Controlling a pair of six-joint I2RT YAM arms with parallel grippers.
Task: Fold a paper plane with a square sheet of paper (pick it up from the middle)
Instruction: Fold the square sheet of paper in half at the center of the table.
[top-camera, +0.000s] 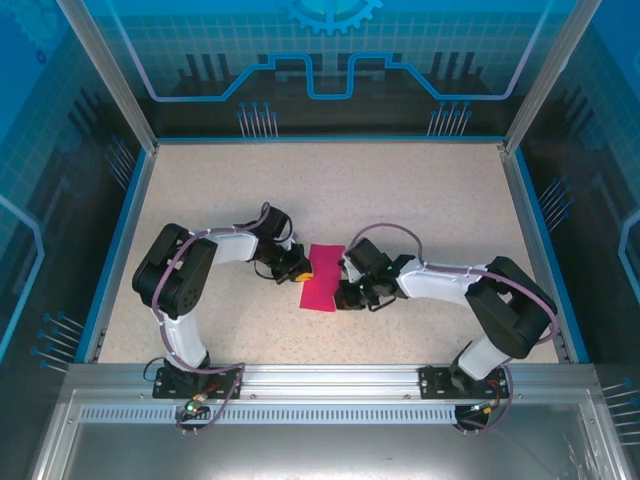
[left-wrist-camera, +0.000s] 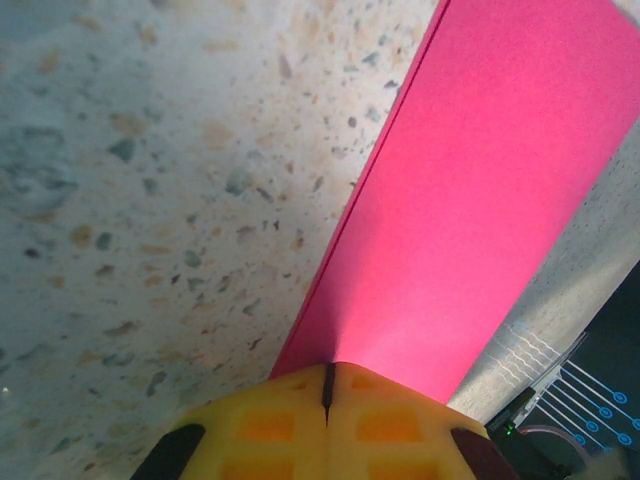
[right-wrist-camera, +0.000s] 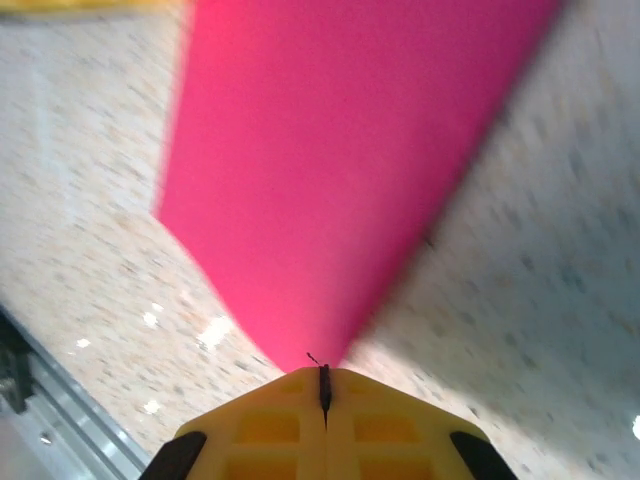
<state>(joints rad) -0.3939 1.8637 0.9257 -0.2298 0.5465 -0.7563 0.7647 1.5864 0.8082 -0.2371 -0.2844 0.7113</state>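
The square sheet of paper (top-camera: 322, 278) is magenta-pink and shows as a folded oblong in the middle of the table, between my two grippers. My left gripper (top-camera: 299, 268) is at its left edge. In the left wrist view the yellow jaws are shut (left-wrist-camera: 328, 385) and the paper (left-wrist-camera: 480, 200) runs away from their tips, with a darker folded edge on its left. My right gripper (top-camera: 346, 290) is at the paper's right side. In the right wrist view its jaws (right-wrist-camera: 323, 385) are shut on a pointed end of the paper (right-wrist-camera: 340, 170), which casts a shadow on the table.
The speckled beige table (top-camera: 400, 200) is ringed by a blue rim and glass walls (top-camera: 330, 70). A metal rail (top-camera: 330, 385) runs along the near edge by both arm bases. The other gripper's yellow tip (right-wrist-camera: 80, 6) sits at the top left of the right wrist view.
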